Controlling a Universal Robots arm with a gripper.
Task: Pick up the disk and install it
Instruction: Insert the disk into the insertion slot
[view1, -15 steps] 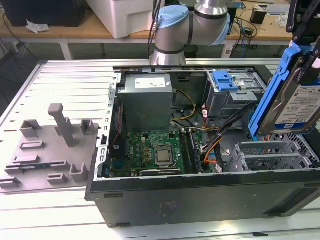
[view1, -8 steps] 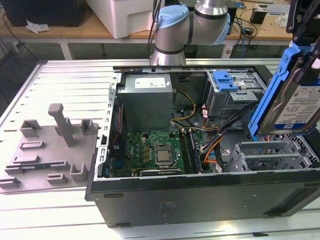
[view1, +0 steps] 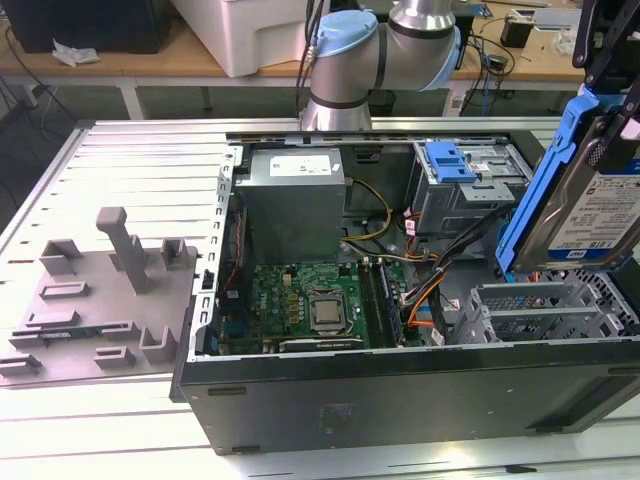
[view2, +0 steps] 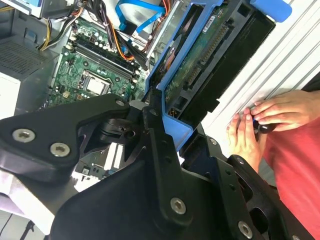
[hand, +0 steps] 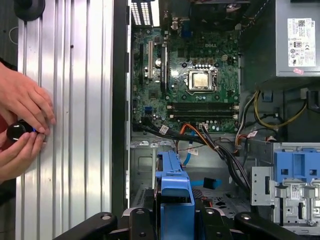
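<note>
One hard disk (view1: 588, 195), clenched by the pincer (view2: 167, 127) at its blue carrier (hand: 172, 195), hangs on edge above the drive cage (view1: 540, 312) of the computer case (view1: 400, 410) (likely angled for insertion).

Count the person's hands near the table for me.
2. In the first wrist view, one hand and the other hand meet at a small black knob by the ribbed table, beside the open computer case. No more seem hidden.

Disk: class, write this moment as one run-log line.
end effector: shut on disk | disk: held tilted above open computer case, not installed | hands: on table beside case
</note>
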